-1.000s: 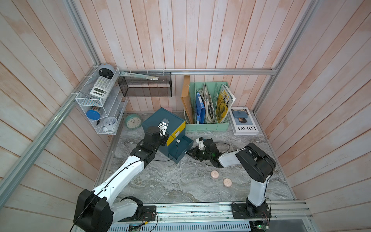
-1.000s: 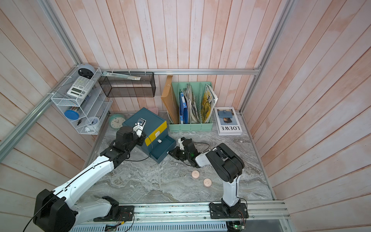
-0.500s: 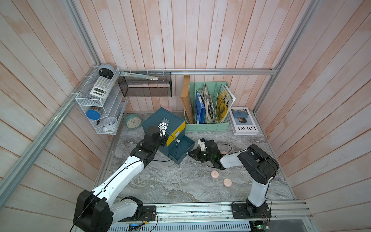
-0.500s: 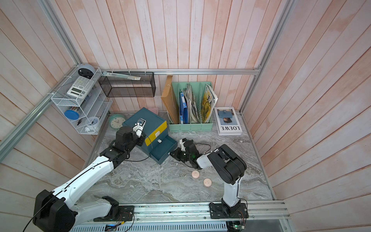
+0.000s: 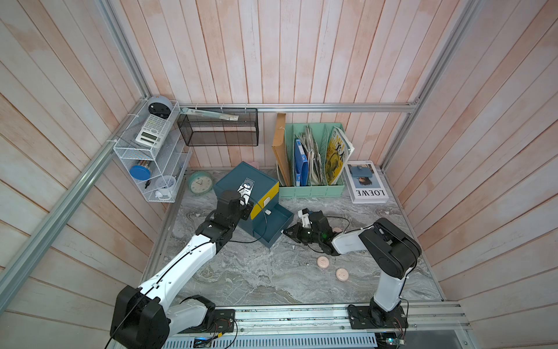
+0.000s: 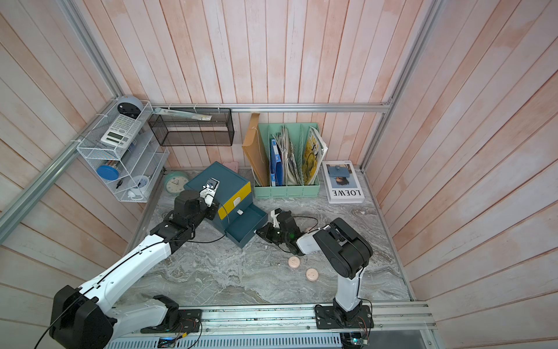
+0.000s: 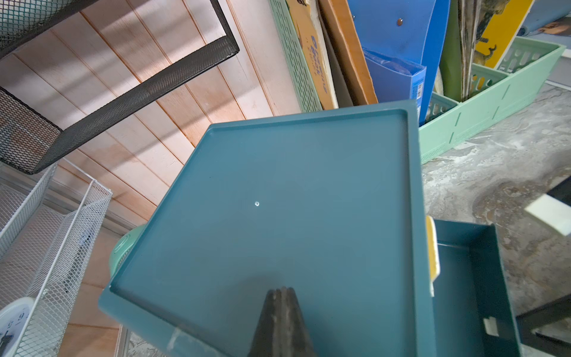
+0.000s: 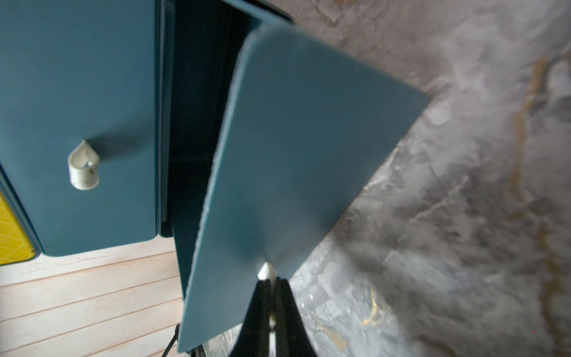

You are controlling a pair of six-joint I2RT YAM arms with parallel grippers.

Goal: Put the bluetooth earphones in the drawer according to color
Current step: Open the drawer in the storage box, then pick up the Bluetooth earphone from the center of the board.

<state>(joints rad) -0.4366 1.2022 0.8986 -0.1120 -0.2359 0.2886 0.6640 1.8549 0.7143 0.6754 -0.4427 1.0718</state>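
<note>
Two pale pink rounded earphone cases (image 5: 323, 261) lie loose on the grey marbled surface (image 5: 241, 278) near the right arm, not sorted yet. Right pincer (image 8: 272, 279) is clamped tight on the white tab handle (image 8: 266, 268) of the teal bottom drawer (image 5: 276, 219), which stands slid out, I'd guess ready for them. Left pincer (image 7: 280, 292) is pinched fully together, holding nothing, tips down on the dark teal plastic drawer chest (image 7: 278, 201), probably bracing it. Closed drawers hide whatever's inside
</note>
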